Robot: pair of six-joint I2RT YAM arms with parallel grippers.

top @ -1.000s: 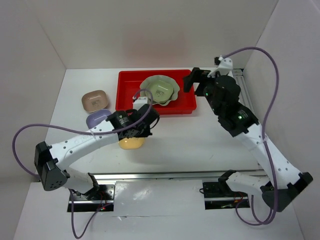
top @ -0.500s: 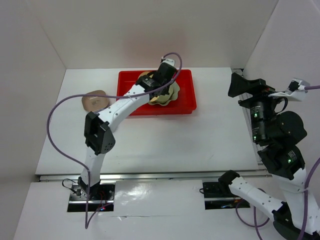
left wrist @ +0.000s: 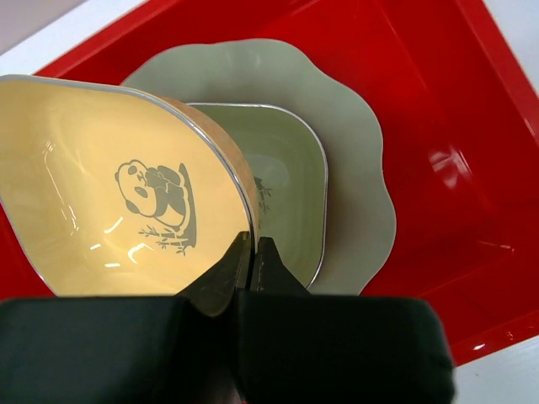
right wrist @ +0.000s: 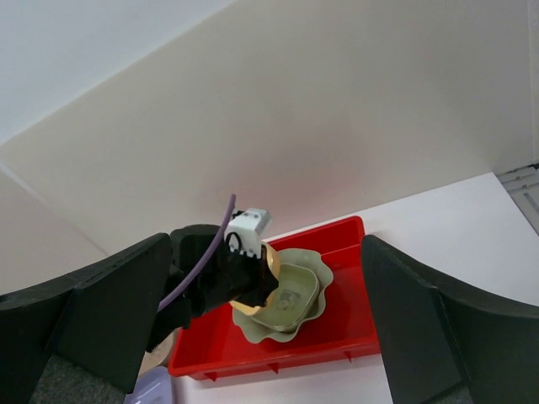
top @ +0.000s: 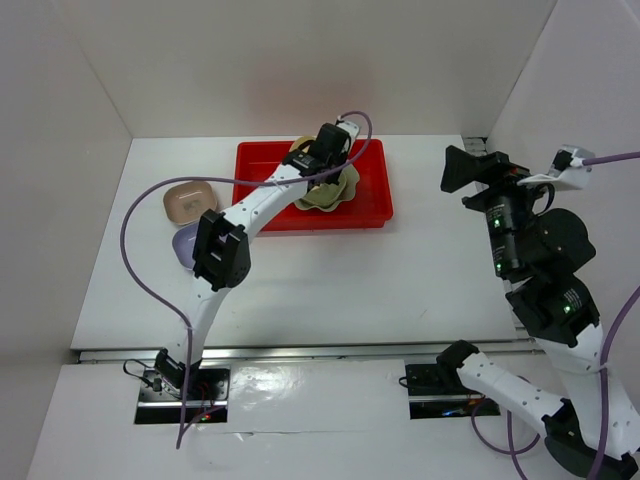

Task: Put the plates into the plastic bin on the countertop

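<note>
The left gripper [left wrist: 253, 248] is clamped tight on the near rim of a yellow rounded-square dish with a dark panda print in its centre [left wrist: 109, 202], one finger on each face of the rim. The left arm reaches across to the shallow bright red rectangular plastic bin [top: 372, 190] and holds this dish tilted over the bin's middle. Whether the dish touches what lies under it cannot be told.

Inside the bin lies a large pale-green dish with a scalloped rim [left wrist: 354, 168]. A small green rounded-square dish [left wrist: 286, 185] sits in it. In the left wrist view the yellow dish covers the left edge of both.

Left of the bin, on the flat white countertop [top: 350, 280], rests a pink-tan rounded-square dish [top: 190, 203]. Just beside it, nearer the arm bases, is a lavender rounded-square dish [top: 185, 243], partly hidden behind the left arm.

The right gripper [top: 455, 170] hangs raised to the right of the bin and well apart from it. It points toward the bin, its fingers [right wrist: 109, 311] spread wide with nothing between them.
</note>
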